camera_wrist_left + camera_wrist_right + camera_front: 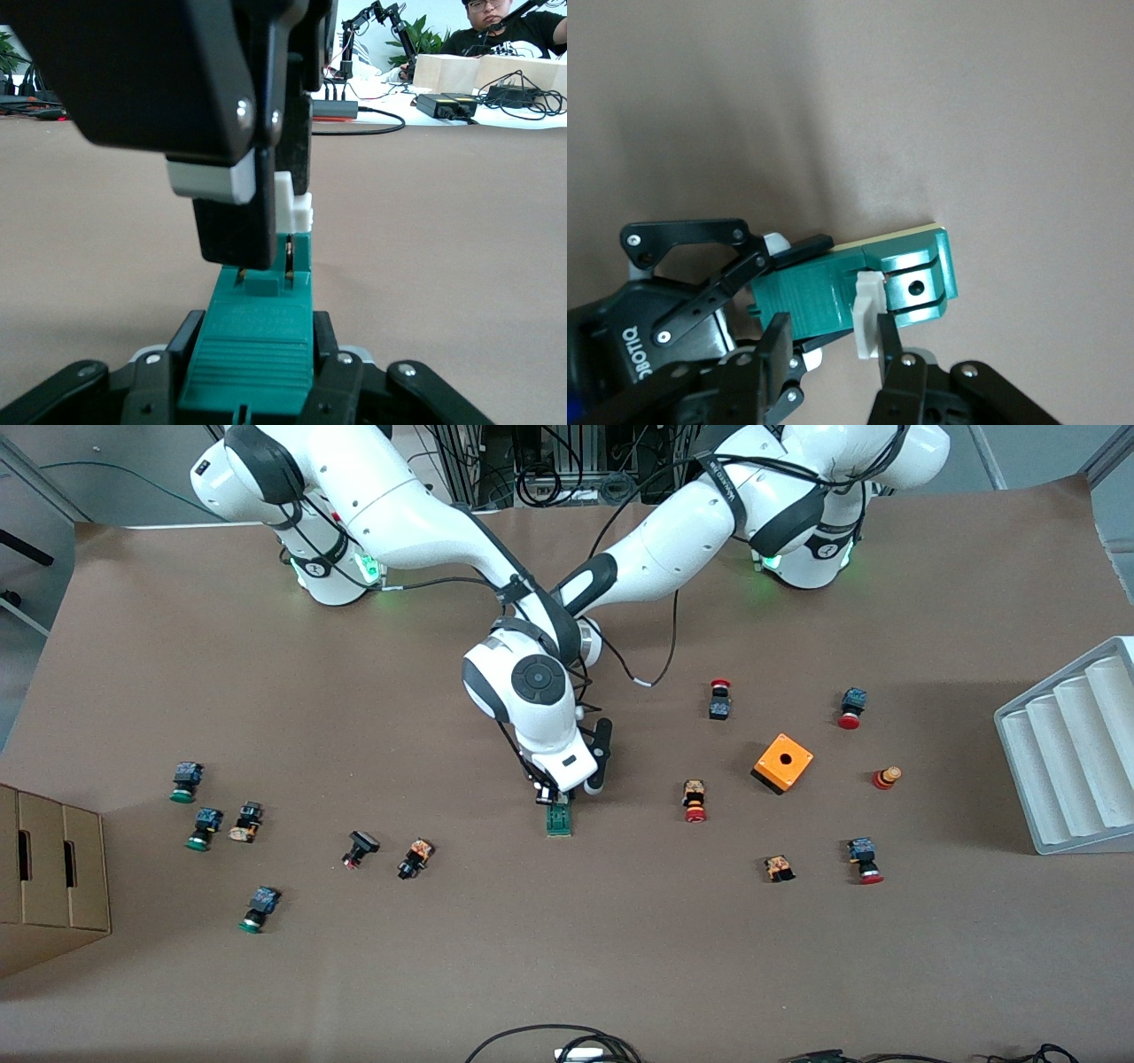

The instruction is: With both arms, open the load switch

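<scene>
- Centrally on the brown worktop [567,957], the load switch [558,820] is found lying flat, nearer to the front camera than both arms' wrists.
- The switch is seen as a narrow green block with a small white piece [866,312] on it.
- The left pincer [255,376] is closed on the ribbed green end of the load switch, one finger pressed to each side, as the left wrist view shows.
- The right pincer [833,350] is brought down over the switch from above and is still part open around the white piece, which is between its two black fingers [890,341].
- In the front view the two arms are crossed over the middle of the worktop, the right arm's white wrist [532,691] lying above the left arm's.
- An orange box with a hole [783,763] is set toward the left arm's end of the worktop, among red-capped push buttons [695,801].
- Green-capped push buttons [204,828] are scattered toward the right arm's end, near a cardboard box [49,877].
- A grey ribbed tray [1076,744] is placed at the edge on the left arm's end.
</scene>
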You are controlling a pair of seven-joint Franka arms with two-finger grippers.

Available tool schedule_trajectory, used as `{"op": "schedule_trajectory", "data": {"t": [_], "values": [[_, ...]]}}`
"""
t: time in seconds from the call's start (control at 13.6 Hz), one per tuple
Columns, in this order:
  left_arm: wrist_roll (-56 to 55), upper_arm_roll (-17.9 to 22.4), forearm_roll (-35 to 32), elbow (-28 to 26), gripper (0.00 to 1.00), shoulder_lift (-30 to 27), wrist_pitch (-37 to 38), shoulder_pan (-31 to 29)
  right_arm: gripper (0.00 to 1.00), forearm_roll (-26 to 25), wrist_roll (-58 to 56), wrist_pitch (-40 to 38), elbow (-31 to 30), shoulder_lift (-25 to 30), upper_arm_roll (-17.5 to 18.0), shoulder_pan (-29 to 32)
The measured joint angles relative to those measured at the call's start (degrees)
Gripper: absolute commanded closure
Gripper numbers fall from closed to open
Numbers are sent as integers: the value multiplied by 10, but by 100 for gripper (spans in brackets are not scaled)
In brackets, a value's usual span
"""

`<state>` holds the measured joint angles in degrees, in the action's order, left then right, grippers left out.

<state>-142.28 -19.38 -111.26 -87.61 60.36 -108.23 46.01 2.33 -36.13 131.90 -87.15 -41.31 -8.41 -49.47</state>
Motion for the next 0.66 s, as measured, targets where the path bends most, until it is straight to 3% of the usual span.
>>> {"op": "schedule_trajectory", "data": {"t": [0.66], "values": [[-1,0,0,0,46,0,0,0,55,0,26,-1,-10,0,1,-9]]}}
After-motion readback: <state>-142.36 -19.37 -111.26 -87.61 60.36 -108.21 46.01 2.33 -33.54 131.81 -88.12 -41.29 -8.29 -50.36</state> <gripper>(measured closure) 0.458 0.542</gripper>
